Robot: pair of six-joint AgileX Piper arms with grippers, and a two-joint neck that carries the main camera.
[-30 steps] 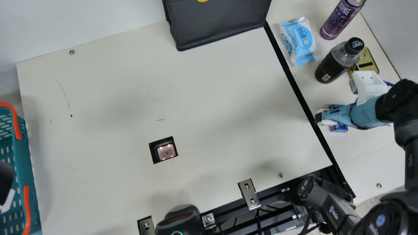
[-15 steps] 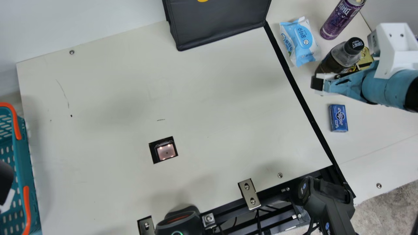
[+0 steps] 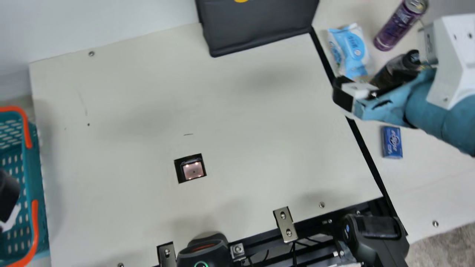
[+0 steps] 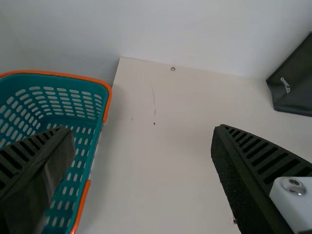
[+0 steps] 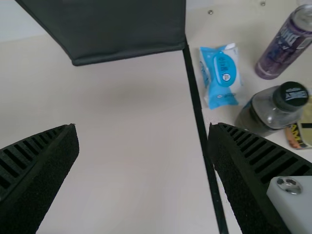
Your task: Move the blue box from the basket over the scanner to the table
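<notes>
Blue box apparently delivered; the task now likely calls only for withdrawing.
Main view: the blue box (image 3: 392,142) lies on the bench (image 3: 426,181) at right, below the blurred right arm (image 3: 426,100), which partly hides a dark bottle (image 3: 393,70); scanner (image 3: 193,170) lower centre, basket (image 3: 36,167) cropped at left. Left wrist view: left gripper (image 4: 142,130) spread, basket cut off at left. Right wrist view: right gripper (image 5: 142,127) spread, pinching nothing.
</notes>
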